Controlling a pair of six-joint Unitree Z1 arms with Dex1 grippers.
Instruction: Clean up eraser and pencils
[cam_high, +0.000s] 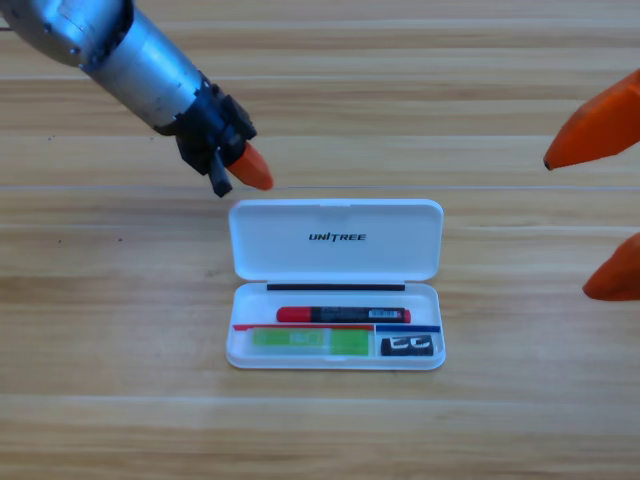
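Note:
The white hinged case (335, 238) lies open in the middle of the table, its lid folded back. In its tray, the red-capped marker (343, 314) lies along the upper slot. Below it sits the light-green stick (308, 341), with the small black eraser (408, 346) at the lower right. My left gripper (250, 170) hovers just beyond the lid's far left corner, shut and holding nothing. At the right edge, partly cut off, waits my right gripper (567, 227), open and empty.
The left arm (130, 55) slants in from the top left corner. Bare wooden table (120, 400) surrounds the case on all sides.

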